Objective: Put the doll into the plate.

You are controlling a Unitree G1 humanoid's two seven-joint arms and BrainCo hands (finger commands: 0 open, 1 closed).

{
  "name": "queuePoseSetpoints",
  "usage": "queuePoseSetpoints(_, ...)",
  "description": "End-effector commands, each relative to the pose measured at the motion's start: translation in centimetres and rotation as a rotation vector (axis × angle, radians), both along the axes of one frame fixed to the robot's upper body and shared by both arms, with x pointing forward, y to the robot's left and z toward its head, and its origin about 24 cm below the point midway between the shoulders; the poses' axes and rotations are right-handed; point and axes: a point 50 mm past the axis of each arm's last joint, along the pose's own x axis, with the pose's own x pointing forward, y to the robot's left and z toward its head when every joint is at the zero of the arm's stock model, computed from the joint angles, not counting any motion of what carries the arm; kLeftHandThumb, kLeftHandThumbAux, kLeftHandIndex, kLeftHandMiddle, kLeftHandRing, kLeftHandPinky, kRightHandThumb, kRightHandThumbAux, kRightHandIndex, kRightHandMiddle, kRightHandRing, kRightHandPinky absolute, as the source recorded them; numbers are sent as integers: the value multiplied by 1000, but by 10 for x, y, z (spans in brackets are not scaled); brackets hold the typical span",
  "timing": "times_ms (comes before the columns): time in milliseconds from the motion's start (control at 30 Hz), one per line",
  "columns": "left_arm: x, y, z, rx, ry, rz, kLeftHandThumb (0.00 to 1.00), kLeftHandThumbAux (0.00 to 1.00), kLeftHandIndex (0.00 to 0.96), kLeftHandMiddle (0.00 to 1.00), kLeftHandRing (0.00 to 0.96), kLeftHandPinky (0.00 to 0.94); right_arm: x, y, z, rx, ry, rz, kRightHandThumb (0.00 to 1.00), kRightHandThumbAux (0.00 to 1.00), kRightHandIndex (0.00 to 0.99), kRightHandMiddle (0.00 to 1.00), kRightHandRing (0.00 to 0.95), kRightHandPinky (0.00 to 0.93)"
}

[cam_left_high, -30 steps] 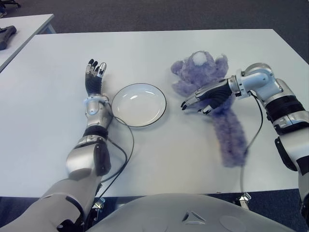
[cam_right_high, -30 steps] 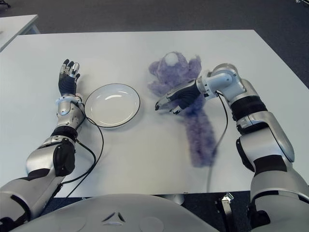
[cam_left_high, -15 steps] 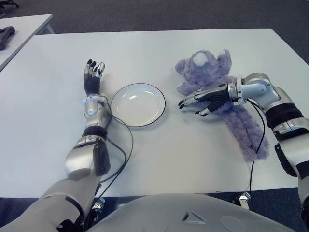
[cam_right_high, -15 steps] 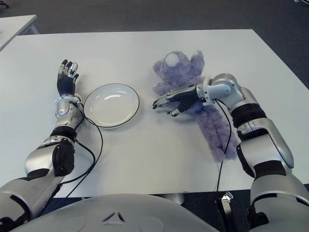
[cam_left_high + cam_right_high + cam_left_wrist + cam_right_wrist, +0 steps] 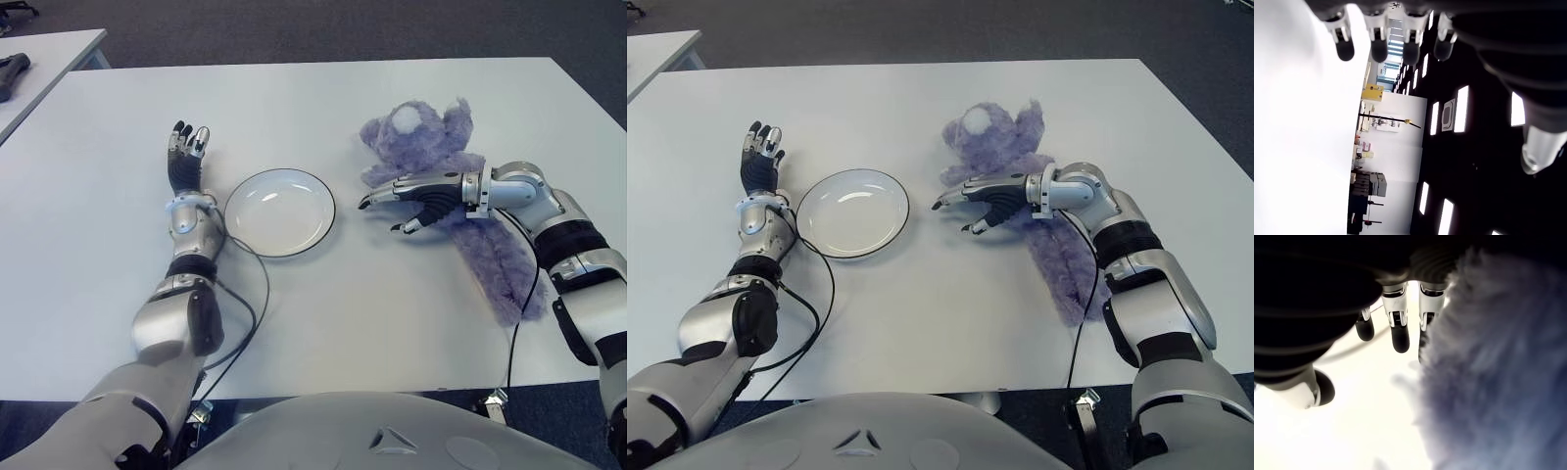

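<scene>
The purple plush doll lies flat on the white table, to the right of the white dark-rimmed plate, which holds nothing. My right hand reaches across the doll's near side with its fingers stretched out toward the plate; it is open. In the right wrist view the straight fingers hover over the table, and the doll's fur is beside the palm, ungrasped. My left hand shows just left of the plate, its fingers spread and holding nothing.
A black cable loops on the table beside my left forearm. A second table corner stands at the far left. The table's front edge runs close to my body.
The doll's long body swung to the right and its head shifted slightly right. My right wrist dropped lower, and its fingertips crept a little toward the plate. The left hand barely moved.
</scene>
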Motion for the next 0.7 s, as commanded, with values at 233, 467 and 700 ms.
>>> queuePoseSetpoints(233,-106,-15,-120,-199,446,43,0,552,45,91,41,0,-8,7,-20,147,-54,-32,508,467,70,113,130,184)
queuePoseSetpoints(467,-106,-16,-120,-200,447,39,0,552,43,92,45,0,-8,12,-16,263,-108,-54,519,459,76,108,134,196)
queuePoseSetpoints(700,-106,-18,-120,-196,446,35,0,557,48,92,47,0,-2,9,26,444,-335,-100,448,451,92,78,77,79)
